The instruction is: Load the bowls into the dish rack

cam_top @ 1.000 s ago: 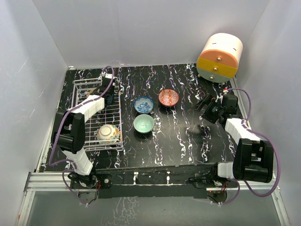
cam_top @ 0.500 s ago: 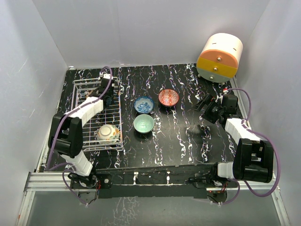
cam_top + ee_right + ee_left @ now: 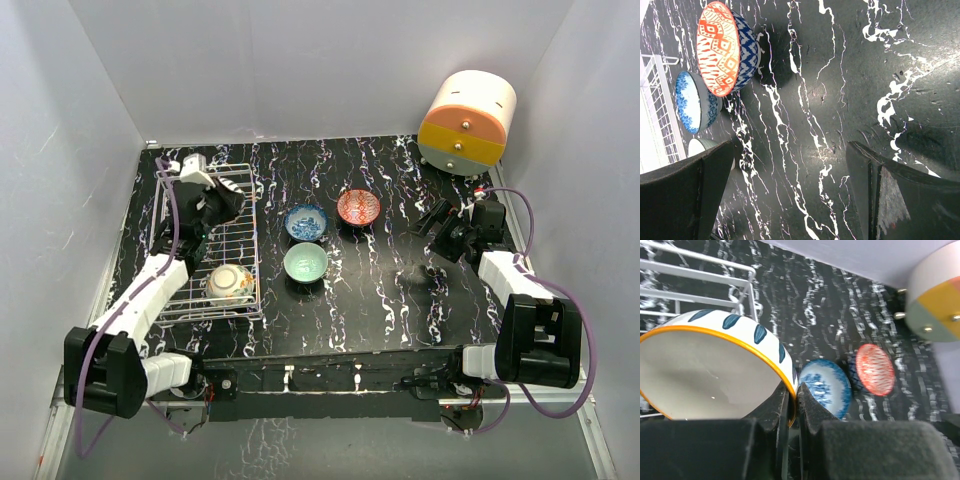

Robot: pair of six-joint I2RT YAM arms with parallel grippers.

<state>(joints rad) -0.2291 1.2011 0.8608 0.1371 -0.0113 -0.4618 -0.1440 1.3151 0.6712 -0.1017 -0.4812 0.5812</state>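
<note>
The left gripper (image 3: 794, 395) is clamping its fingers on the rim of the cream-lined, orange-rimmed round ceramic bowl (image 3: 705, 372), holding it tilted over the far end of the white wire-grid dish rack (image 3: 246, 262). The right gripper (image 3: 790, 192) is hovering, fingers apart, over the black marbled table (image 3: 840, 75)

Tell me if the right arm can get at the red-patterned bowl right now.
Probably yes: the right gripper is open and empty, and only bare table lies between it and the red-patterned bowl.
</note>
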